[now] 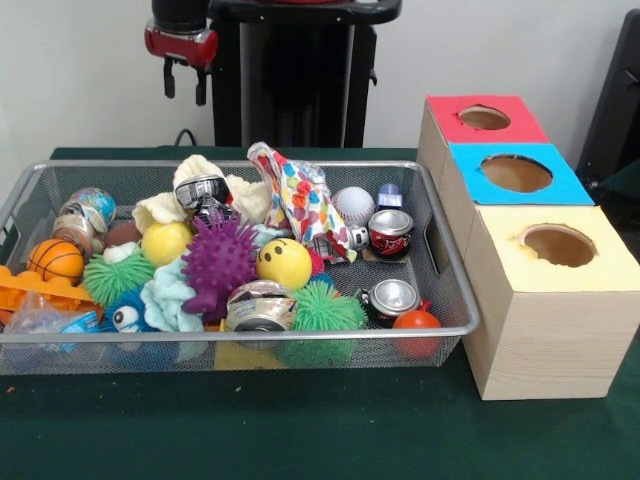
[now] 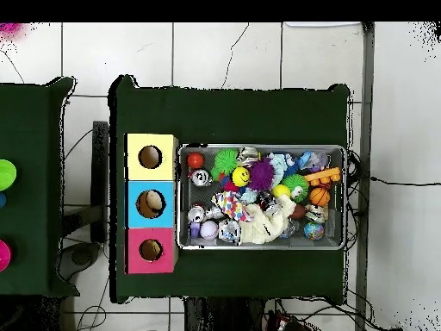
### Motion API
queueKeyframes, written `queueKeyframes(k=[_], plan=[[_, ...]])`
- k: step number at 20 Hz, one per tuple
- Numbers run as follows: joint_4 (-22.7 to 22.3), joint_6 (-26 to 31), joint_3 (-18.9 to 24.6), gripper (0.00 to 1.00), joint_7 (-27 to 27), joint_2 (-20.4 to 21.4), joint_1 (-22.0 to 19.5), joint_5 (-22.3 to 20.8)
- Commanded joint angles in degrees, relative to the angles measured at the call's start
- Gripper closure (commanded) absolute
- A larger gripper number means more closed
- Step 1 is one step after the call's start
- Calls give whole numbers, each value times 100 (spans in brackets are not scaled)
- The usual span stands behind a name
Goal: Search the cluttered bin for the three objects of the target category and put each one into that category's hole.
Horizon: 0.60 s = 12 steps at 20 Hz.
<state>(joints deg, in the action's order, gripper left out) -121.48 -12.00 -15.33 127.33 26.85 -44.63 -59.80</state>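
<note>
Your gripper (image 1: 186,82) hangs high at about 11 o'clock above the wire-mesh bin (image 1: 452,300), holding nothing, its two dark fingers a little apart. The only target you can clearly make out is the cream crumpled cloth (image 1: 200,178) — it lies at the bin's far rim, around 12 o'clock, partly under a small can (image 1: 203,190). Expect it to be light and soft, so it will squash and may snag neighbours; pinch a thick fold. The red-topped hole (image 1: 484,118) waits at 2 o'clock, behind the blue one (image 1: 516,173).
</note>
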Motion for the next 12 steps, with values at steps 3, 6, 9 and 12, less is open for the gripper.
queueKeyframes(k=[3, 6, 9, 12], plan=[[876, -38, 684, 0, 38, -56, 125, -303], [841, 272, 807, 0, 72, 57, 53, -282], [847, 364, 816, 0, 79, 49, 28, -260], [844, 336, 801, 0, 84, 35, 19, -268]])
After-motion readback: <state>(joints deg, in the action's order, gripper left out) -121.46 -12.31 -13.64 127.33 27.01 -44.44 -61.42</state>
